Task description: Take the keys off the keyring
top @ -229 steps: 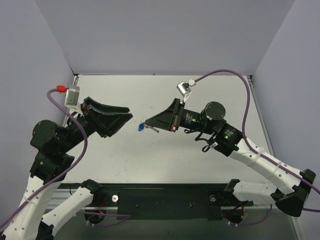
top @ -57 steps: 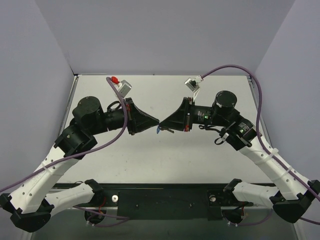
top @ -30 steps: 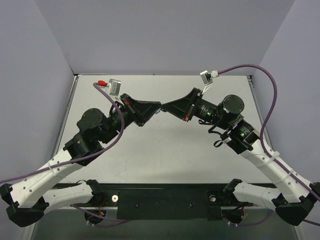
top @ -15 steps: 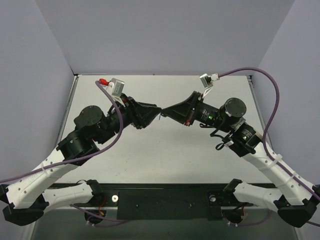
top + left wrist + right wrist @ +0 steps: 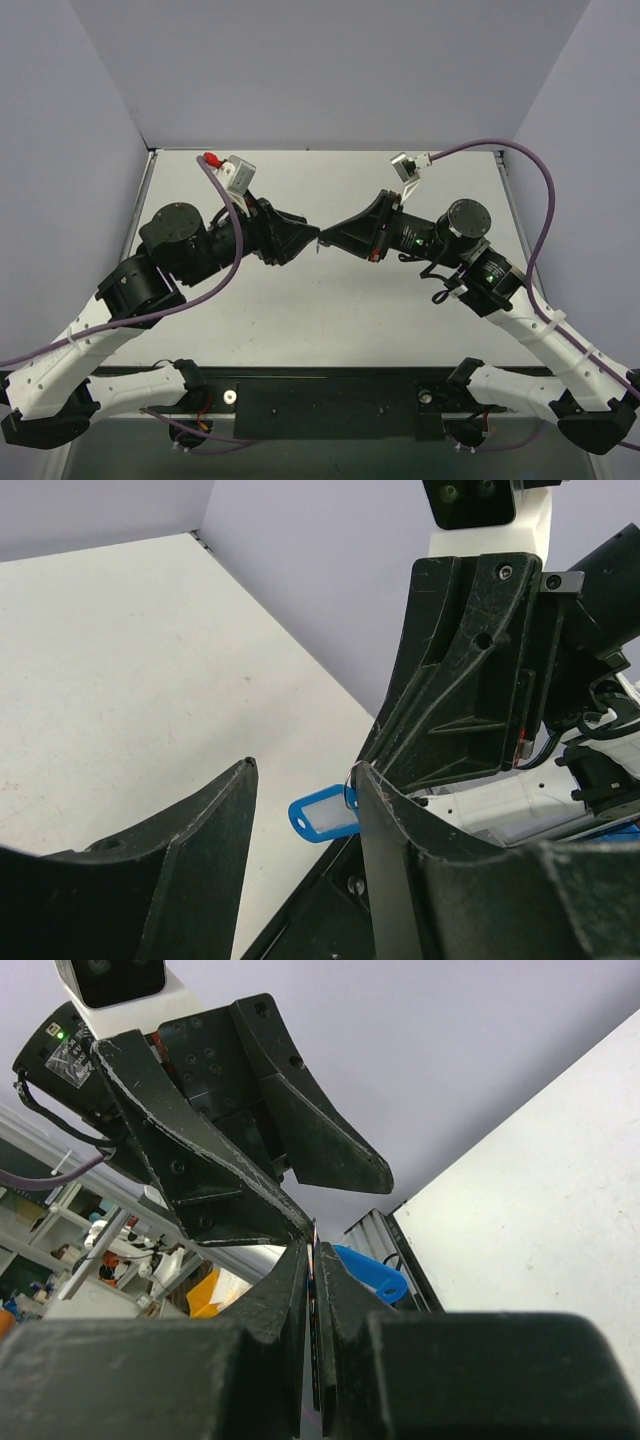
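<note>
the two arms meet tip to tip in the air over the middle of the white table [image 5: 300, 310], well away from its edges and the grey walls [image 5: 330, 70]. the left gripper [image 5: 303, 772] is spread wide, with one finger [image 5: 385, 815] touching the keyring [image 5: 350, 777]. the right gripper [image 5: 311, 1252] is clenched to a slit on that ring. a blue tag [image 5: 322, 815] hangs just below. the keys are too small to pick out.

left arm: I'm swinging it in from the left toward the centre.
left gripper [image 5: 311, 237]: I'm bringing its tips against the right gripper [image 5: 326, 238], at the keyring [image 5: 350, 778].
meeting point: I'm easing it back toward the near edge of the table [image 5: 300, 310].
</note>
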`<control>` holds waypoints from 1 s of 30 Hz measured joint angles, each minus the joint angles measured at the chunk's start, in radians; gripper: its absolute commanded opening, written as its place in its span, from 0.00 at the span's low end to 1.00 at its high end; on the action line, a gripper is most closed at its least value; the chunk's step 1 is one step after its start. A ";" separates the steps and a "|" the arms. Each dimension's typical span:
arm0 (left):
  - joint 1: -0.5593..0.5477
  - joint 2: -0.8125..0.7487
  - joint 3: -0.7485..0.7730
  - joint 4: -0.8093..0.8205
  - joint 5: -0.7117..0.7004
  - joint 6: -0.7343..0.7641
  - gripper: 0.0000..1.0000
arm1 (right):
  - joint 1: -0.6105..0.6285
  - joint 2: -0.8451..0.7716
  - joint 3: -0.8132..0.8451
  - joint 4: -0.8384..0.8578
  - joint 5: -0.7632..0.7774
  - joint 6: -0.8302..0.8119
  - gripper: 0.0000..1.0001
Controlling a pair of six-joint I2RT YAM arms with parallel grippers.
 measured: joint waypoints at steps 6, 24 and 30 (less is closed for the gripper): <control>0.032 -0.002 0.004 -0.037 0.045 0.002 0.55 | 0.001 0.001 -0.016 -0.006 -0.004 -0.004 0.00; 0.158 0.021 0.126 -0.045 0.272 0.002 0.49 | 0.005 0.065 -0.005 -0.113 -0.082 -0.046 0.00; 0.235 0.098 0.225 -0.204 0.401 0.063 0.48 | -0.003 0.077 0.042 -0.145 -0.173 -0.057 0.00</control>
